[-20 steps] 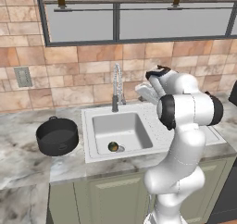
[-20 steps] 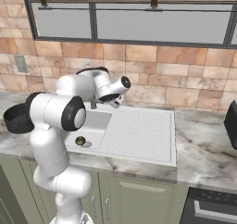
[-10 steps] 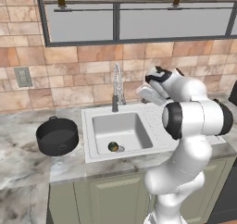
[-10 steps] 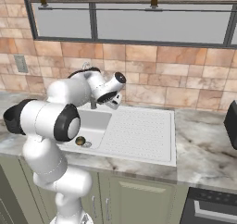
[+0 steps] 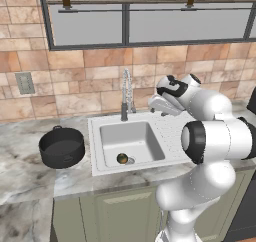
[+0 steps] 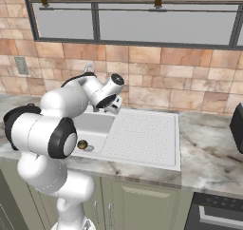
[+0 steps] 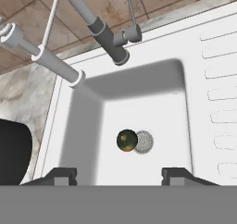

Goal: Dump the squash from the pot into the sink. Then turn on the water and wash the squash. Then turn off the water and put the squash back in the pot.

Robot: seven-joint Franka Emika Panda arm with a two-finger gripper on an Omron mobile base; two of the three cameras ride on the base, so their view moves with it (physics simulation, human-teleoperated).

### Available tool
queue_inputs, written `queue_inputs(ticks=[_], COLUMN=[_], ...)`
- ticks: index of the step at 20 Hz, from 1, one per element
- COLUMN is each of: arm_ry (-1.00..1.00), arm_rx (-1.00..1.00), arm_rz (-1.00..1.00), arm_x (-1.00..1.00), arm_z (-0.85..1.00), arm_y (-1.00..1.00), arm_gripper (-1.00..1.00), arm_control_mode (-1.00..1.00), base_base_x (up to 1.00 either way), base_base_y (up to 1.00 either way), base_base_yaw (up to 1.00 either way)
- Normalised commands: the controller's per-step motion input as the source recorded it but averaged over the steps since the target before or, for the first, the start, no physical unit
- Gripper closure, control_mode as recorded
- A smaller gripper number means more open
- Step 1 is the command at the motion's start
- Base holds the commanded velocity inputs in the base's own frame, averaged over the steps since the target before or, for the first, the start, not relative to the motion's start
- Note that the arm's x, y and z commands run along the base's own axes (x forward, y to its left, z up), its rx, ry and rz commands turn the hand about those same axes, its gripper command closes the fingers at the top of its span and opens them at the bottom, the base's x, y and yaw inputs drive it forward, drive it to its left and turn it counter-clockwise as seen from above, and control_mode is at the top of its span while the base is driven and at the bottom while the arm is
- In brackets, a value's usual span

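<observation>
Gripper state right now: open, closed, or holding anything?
Gripper: open and empty, fingertips spread wide above the sink; the squash lies loose beside the drain.

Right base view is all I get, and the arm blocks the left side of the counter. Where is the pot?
Observer: The pot stands upright on the counter, left of the sink.
Operator: Is the hand open?
Observer: Yes. The hand view shows the hand open over the basin, with nothing between its fingertips.
Operator: Is water running?
Observer: No stream shows below the faucet.
</observation>
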Motion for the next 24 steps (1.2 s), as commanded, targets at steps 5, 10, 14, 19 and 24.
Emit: queue_inputs(ticks=[5,10,14,19,24], arm_ry=[0.11,0.08,0.01,-0.01,-0.11], arm_rx=[-0.06,-0.11,-0.06,-0.04,-0.03], arm_rz=[0.00,0.00,0.00,0.00,0.01], arm_x=[-0.02,0.00,-0.02,-0.20,-0.52], arm_z=[0.12,0.02,0.00,0.00,0.00], arm_y=[0.00,0.00,0.00,0.00,0.00], arm_gripper=[-1.00,-1.00,-1.00,-1.00,-1.00], arm_control_mode=[-1.00,-1.00,-1.00,-1.00,-1.00], base_base_x=[0.00,0.00,0.00,0.00,0.00], base_base_y=[0.00,0.00,0.00,0.00,0.00], base_base_yaw=[0.00,0.00,0.00,0.00,0.00])
